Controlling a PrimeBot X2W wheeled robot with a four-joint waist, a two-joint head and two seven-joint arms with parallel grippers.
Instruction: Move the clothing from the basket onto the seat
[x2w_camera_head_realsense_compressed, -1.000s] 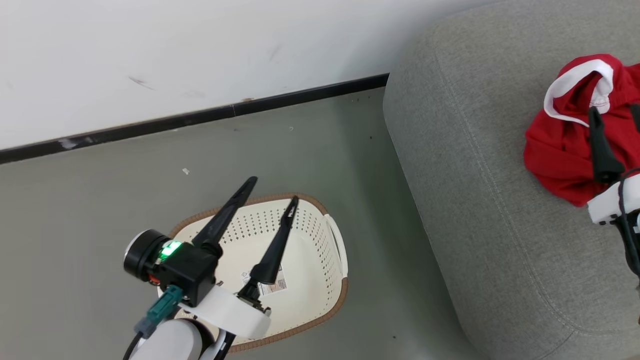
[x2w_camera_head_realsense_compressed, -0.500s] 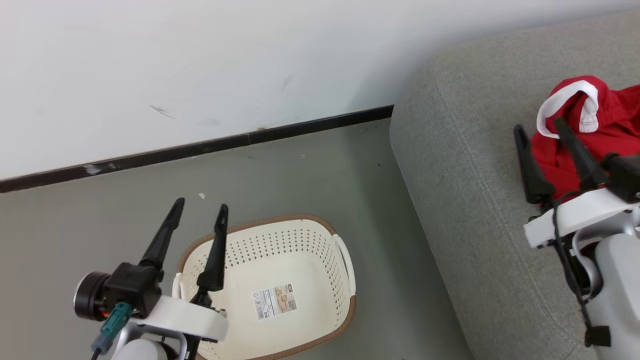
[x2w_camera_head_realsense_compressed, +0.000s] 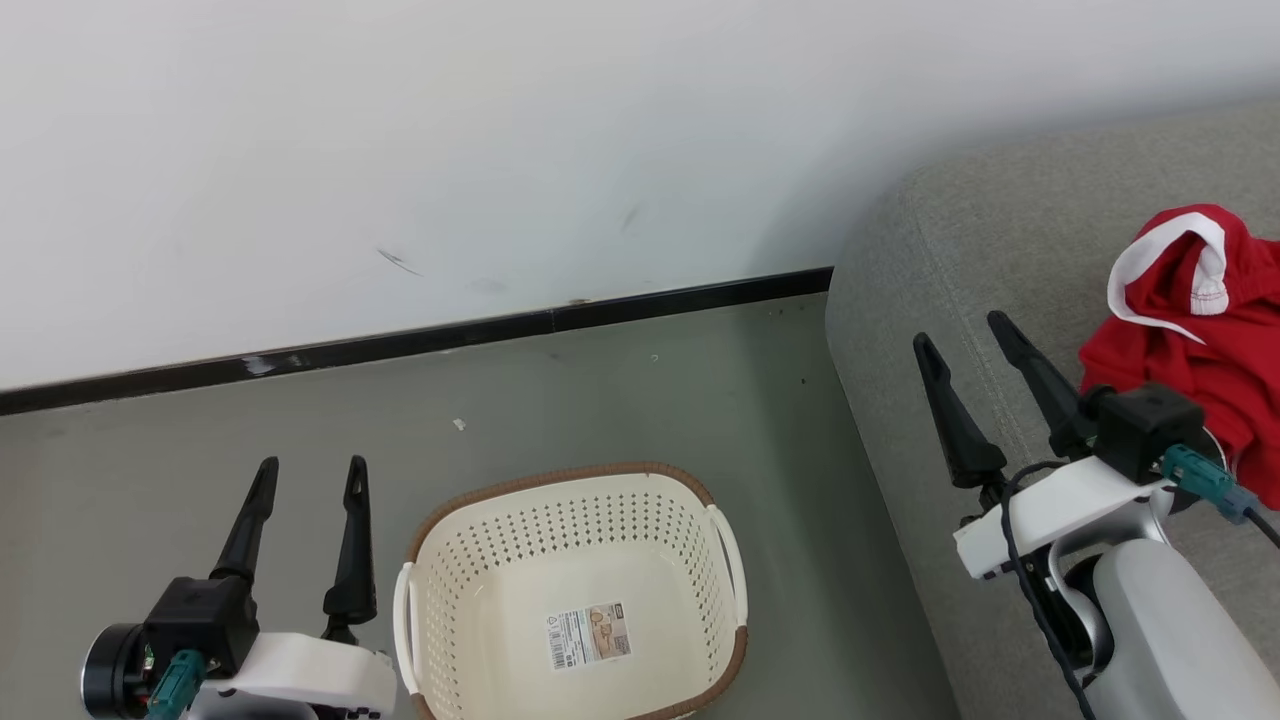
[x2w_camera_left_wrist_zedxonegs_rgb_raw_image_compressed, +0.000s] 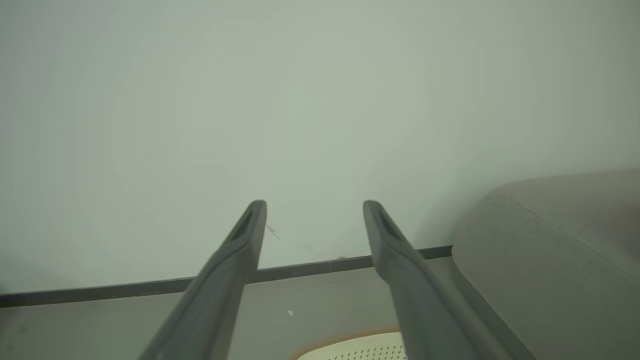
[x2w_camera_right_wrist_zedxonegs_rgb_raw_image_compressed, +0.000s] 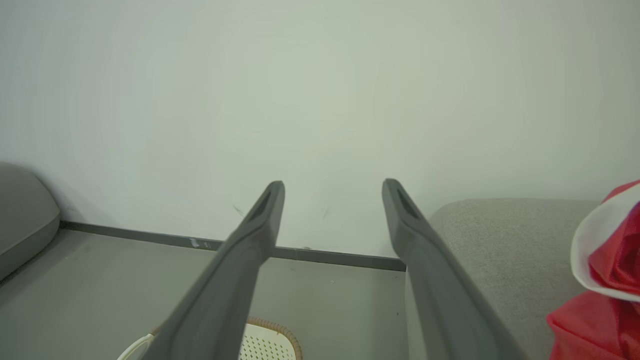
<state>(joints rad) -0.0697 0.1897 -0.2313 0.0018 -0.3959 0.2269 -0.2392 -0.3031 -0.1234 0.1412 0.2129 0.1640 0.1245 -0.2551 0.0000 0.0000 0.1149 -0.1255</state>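
Note:
Red clothing (x2w_camera_head_realsense_compressed: 1195, 345) with white trim lies bunched on the grey seat (x2w_camera_head_realsense_compressed: 960, 250) at the right; a corner of the clothing (x2w_camera_right_wrist_zedxonegs_rgb_raw_image_compressed: 607, 280) shows in the right wrist view. The cream basket (x2w_camera_head_realsense_compressed: 570, 590) with a brown rim stands on the floor, holding just a paper label (x2w_camera_head_realsense_compressed: 590, 635). My right gripper (x2w_camera_head_realsense_compressed: 968, 340) hovers open over the seat's left part, left of the clothing, holding nothing. My left gripper (x2w_camera_head_realsense_compressed: 310, 468) is open above the floor, left of the basket. Both wrist views show spread fingers (x2w_camera_left_wrist_zedxonegs_rgb_raw_image_compressed: 235, 260) (x2w_camera_right_wrist_zedxonegs_rgb_raw_image_compressed: 255, 225) aimed at the wall.
A white wall with a black baseboard (x2w_camera_head_realsense_compressed: 420, 340) runs behind the basket. Grey-green floor (x2w_camera_head_realsense_compressed: 200, 440) lies around the basket. Another grey cushion (x2w_camera_right_wrist_zedxonegs_rgb_raw_image_compressed: 22, 215) shows at the left of the right wrist view.
The head camera has tilted up. My left gripper drew back from over the basket to its left side. My right gripper pulled off the clothing to the left, leaving it on the seat.

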